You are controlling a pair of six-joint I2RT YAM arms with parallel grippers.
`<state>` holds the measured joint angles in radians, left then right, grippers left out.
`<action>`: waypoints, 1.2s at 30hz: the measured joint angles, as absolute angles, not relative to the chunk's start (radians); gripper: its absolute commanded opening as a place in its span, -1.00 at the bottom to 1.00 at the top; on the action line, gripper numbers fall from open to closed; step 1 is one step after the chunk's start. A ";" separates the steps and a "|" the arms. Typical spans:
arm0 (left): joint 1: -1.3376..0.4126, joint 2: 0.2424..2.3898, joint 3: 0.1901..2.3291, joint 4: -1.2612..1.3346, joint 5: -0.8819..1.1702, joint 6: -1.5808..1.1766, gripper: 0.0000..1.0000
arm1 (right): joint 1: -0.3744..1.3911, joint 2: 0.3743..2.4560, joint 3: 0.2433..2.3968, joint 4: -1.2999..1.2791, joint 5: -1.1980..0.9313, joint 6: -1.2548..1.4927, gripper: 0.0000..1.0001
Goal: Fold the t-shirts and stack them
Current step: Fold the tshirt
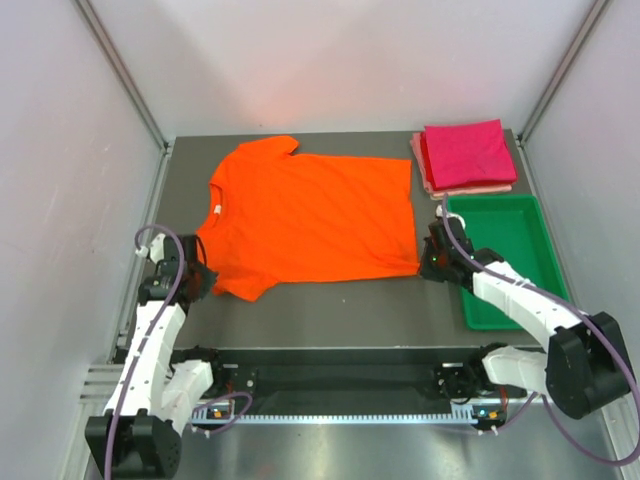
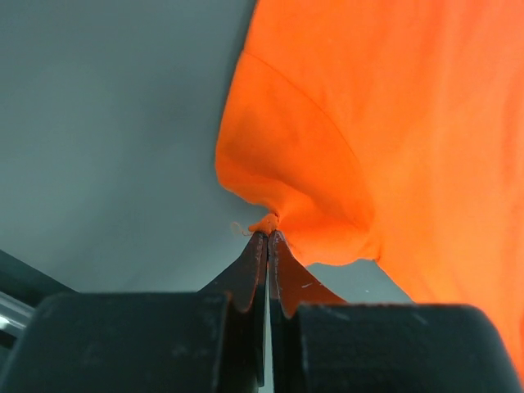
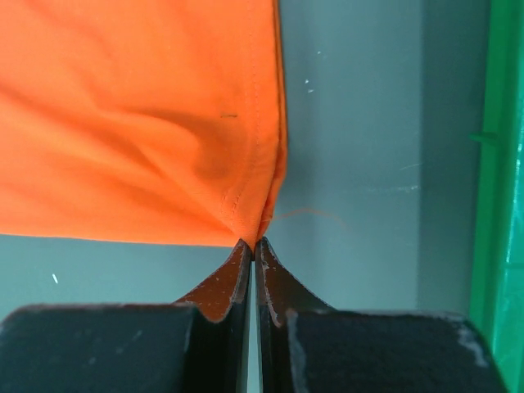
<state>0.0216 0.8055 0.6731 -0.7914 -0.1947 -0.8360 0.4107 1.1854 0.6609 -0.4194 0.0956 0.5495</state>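
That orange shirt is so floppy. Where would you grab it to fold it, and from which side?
The orange shirt lies flat, so pinch its near edge, coming from the arms' side. The left gripper is shut on the near sleeve tip, the right gripper on the near hem corner: probably the best pair for lifting that edge over.

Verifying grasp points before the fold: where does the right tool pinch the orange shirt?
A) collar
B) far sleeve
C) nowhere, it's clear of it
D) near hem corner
D: the right tool is shut on the stitched hem corner of the orange shirt, near the green tray.
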 measured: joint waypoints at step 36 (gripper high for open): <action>0.022 1.735 1.408 -0.623 -0.088 -0.340 -1.00 | 0.410 1.547 0.944 -0.416 0.175 0.464 -1.00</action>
